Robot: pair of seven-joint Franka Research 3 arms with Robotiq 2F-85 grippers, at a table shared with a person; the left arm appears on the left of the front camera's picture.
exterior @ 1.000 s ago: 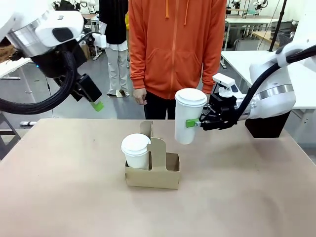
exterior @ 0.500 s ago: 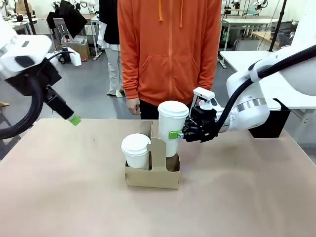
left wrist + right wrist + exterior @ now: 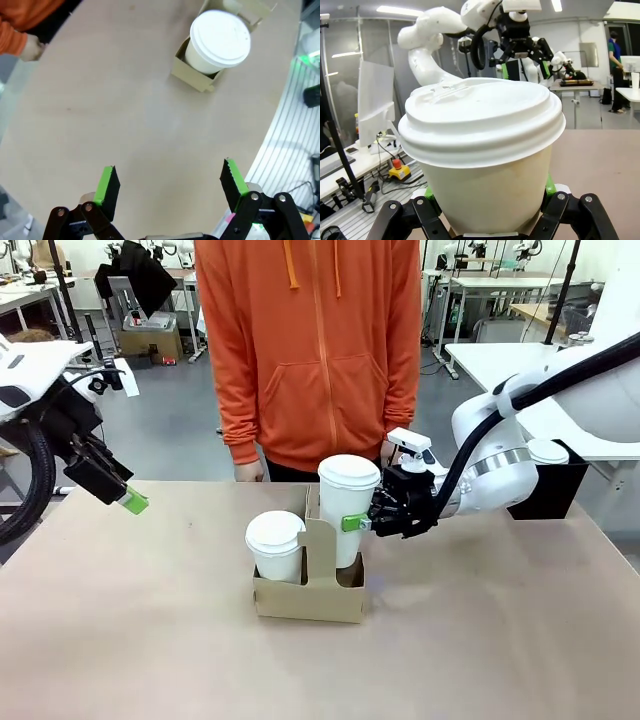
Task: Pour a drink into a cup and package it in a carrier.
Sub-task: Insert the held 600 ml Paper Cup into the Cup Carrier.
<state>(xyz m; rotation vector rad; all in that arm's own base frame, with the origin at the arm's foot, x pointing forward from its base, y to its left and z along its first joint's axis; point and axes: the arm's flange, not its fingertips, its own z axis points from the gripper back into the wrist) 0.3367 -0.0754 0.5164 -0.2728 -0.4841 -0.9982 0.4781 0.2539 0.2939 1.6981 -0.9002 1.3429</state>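
The right gripper (image 3: 366, 521) has its jaws clenched on the tall tapered white paper cup (image 3: 346, 512) with its domed plastic lid, its base sunk in the right slot of the brown cardboard carrier (image 3: 309, 596) at mid-desk. A shorter lidded cup (image 3: 275, 546) fills the left slot. The left gripper (image 3: 170, 190) hangs at far left over the smooth tan desk (image 3: 140, 640), jaws released and bare.

There were two lidded white paper cups: a short cup (image 3: 275, 546) sat in the left slot of the cardboard carrier (image 3: 308, 596), and a tall cup (image 3: 347, 508) stood at its right slot. One carrier rested near the middle of the table (image 3: 150, 640). Two grippers were counted, the left gripper (image 3: 128, 502) above the table's left edge and the right gripper (image 3: 365, 520) by the tall cup. One black box holder (image 3: 545, 480) stood at the far right corner. One person in an orange hoodie (image 3: 310, 350) stood at the far edge.
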